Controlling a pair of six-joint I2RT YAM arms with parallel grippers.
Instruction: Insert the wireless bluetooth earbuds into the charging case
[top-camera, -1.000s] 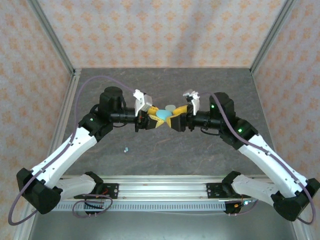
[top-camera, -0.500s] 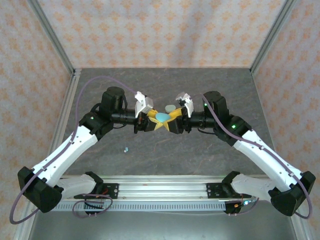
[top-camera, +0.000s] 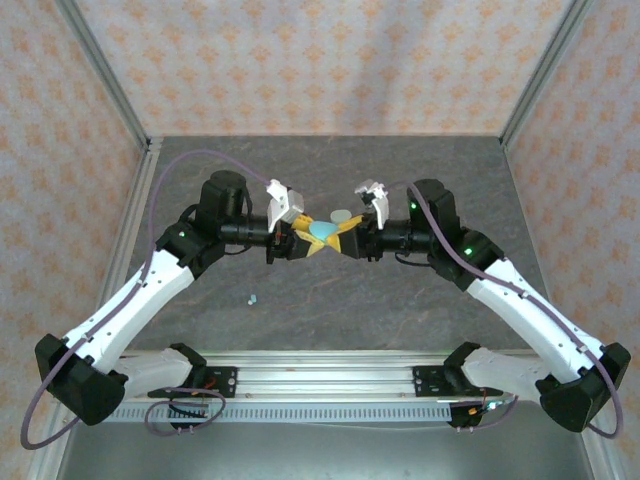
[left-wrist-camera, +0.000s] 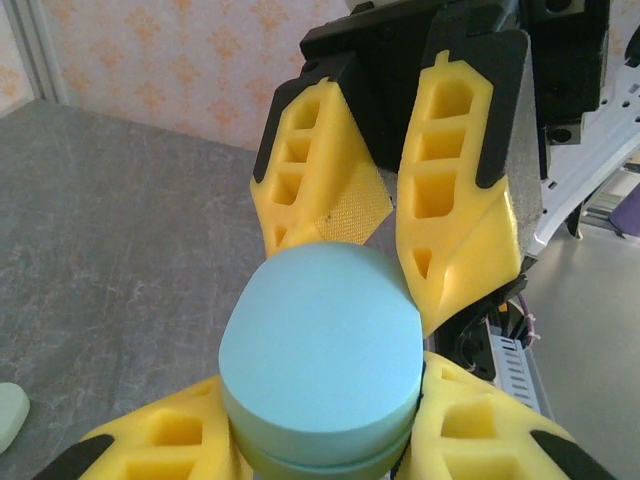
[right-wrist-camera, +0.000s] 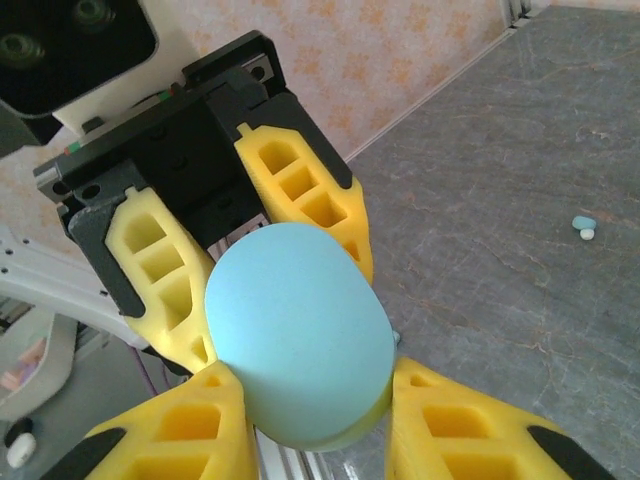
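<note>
Now the right gripper (top-camera: 341, 238) has closed onto the blue case (top-camera: 324, 231) the left gripper (top-camera: 311, 239) clamps mid-air, probably to open it; earbuds (top-camera: 251, 298) lie loose on the bench (top-camera: 420, 180).

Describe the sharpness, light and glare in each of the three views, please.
Top external: even soft light, sharp, no glare on the blue case. Left wrist: case sharp, wallpaper behind slightly soft. Right wrist: case sharp and matte, wide-angle stretch at edges, distant earbuds small yet clear.
</note>
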